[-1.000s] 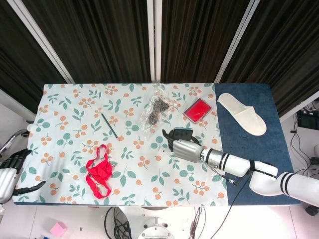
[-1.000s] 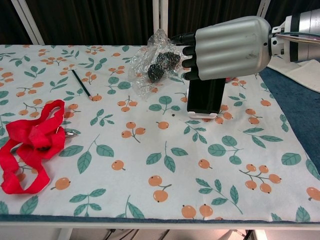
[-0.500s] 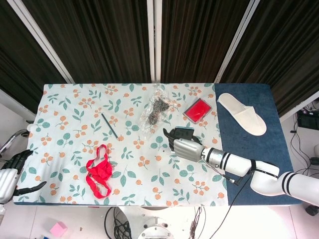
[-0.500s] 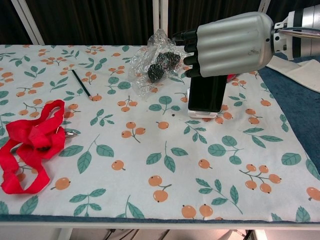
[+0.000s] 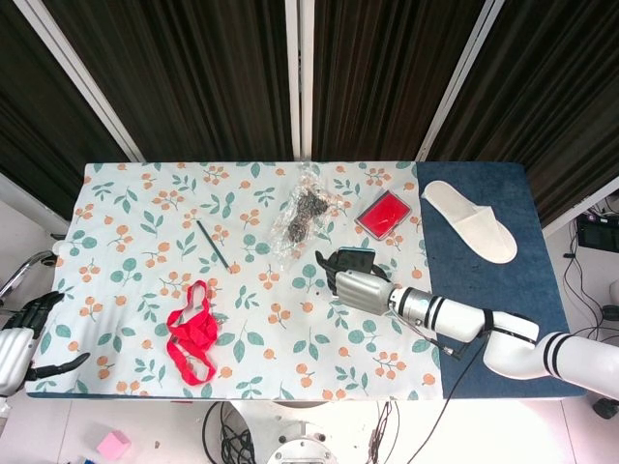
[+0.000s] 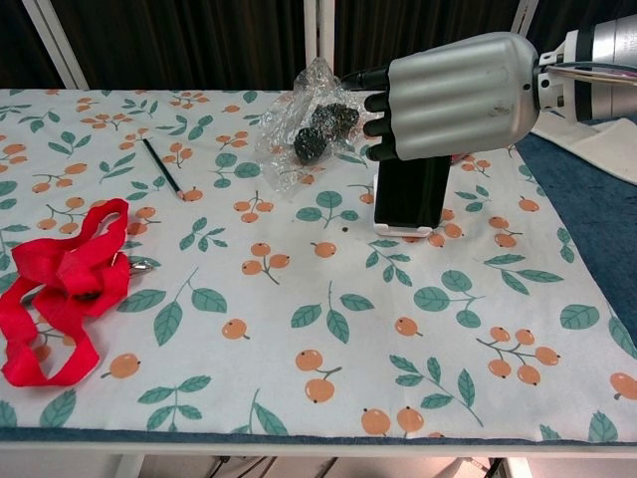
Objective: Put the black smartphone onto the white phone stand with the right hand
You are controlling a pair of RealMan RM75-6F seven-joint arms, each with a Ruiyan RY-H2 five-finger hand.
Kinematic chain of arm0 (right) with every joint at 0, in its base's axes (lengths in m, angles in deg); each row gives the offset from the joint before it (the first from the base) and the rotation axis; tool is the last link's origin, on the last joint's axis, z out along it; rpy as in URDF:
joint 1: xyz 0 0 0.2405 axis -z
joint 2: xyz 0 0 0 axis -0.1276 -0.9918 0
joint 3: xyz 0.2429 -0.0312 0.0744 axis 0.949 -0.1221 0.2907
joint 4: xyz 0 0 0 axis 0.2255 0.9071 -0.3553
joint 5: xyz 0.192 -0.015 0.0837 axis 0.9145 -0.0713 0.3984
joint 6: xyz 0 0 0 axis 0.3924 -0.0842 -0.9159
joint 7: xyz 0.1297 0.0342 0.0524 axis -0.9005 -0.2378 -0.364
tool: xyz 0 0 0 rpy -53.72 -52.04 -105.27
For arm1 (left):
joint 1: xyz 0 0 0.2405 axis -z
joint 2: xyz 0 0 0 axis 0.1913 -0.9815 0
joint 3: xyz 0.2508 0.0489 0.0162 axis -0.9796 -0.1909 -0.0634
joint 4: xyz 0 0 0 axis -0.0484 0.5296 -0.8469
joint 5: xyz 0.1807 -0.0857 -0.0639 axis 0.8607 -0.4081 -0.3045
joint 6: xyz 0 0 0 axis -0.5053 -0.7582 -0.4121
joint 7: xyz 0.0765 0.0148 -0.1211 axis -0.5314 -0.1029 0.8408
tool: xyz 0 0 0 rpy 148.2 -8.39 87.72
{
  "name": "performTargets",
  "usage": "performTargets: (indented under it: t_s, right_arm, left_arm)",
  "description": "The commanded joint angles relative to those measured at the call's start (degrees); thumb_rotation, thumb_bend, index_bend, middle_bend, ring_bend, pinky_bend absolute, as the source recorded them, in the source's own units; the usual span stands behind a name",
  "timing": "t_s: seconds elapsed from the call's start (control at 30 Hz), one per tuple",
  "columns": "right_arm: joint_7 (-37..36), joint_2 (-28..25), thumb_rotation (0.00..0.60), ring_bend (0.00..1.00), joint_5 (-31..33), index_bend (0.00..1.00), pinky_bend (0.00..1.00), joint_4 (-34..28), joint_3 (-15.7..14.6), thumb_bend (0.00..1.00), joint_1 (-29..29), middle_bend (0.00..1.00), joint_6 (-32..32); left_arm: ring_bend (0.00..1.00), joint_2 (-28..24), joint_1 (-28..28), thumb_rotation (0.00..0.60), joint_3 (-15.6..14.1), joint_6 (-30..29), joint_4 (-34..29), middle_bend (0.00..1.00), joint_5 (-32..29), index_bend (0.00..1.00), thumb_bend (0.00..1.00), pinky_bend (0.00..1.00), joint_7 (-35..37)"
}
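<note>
The black smartphone (image 6: pixel 408 194) stands nearly upright, its lower edge in the lip of the white phone stand (image 6: pixel 403 230) on the flowered cloth. My right hand (image 6: pixel 453 95) covers the phone's upper part, dark fingers (image 6: pixel 373 100) curled round its top and left side, gripping it. In the head view the right hand (image 5: pixel 358 285) lies just in front of the phone (image 5: pixel 353 259), right of the table's middle; the stand is hidden there. My left hand (image 5: pixel 19 333) hangs off the table's front left corner, fingers apart, holding nothing.
A red strap (image 6: pixel 55 284) lies at the front left, a pencil (image 6: pixel 159 164) behind it. A clear plastic bag of dark items (image 6: pixel 304 124) sits just left of the phone. A red box (image 5: pixel 384 214) and a white slipper (image 5: pixel 471 220) on blue cloth (image 5: pixel 503 280) lie to the right.
The right hand shifted slightly right and up, then came back left; phone and stand stay in place. The left hand sank a little at the frame's edge.
</note>
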Motion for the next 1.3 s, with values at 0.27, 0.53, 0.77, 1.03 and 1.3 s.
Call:
performTargets:
  t_s: [0.27, 0.53, 0.77, 1.03, 1.3]
  right_arm:
    - [0.0, 0.4, 0.600, 0.37, 0.4, 0.50, 0.10, 0.4, -0.2, 0.29, -0.3, 0.38, -0.3]
    - [0.9, 0.4, 0.600, 0.11, 1.4, 0.09, 0.05, 0.3, -0.1, 0.20, -0.3, 0.16, -1.1]
    - [1.6, 0.2, 0.600, 0.05, 2.2, 0.01, 0.02, 0.0, 0.0, 0.18, -0.1, 0.08, -1.5]
    - [1.8, -1.7, 0.600, 0.00, 3.0, 0.00, 0.00, -1.6, 0.3, 0.18, 0.8, 0.01, 0.1]
    - [-10.6, -8.6, 0.600, 0.00, 10.0, 0.00, 0.00, -9.6, 1.8, 0.17, 12.8, 0.00, 19.1]
  left_arm:
    - [0.09, 0.1, 0.0, 0.269, 0.0, 0.1, 0.4, 0.08, -0.1, 0.10, 0.05, 0.20, 0.4]
    - [0.09, 0.1, 0.1, 0.271, -0.1, 0.3, 0.5, 0.08, -0.1, 0.10, 0.05, 0.20, 0.4]
    - [0.08, -0.1, 0.1, 0.271, 0.0, 0.5, 0.2, 0.08, -0.2, 0.10, 0.05, 0.20, 0.3]
    - [0.09, -0.2, 0.1, 0.272, 0.0, 0.5, 0.0, 0.08, -0.2, 0.10, 0.05, 0.20, 0.2]
    - [0.09, -0.1, 0.1, 0.272, 0.0, 0.5, 0.0, 0.08, -0.4, 0.10, 0.05, 0.20, 0.2]
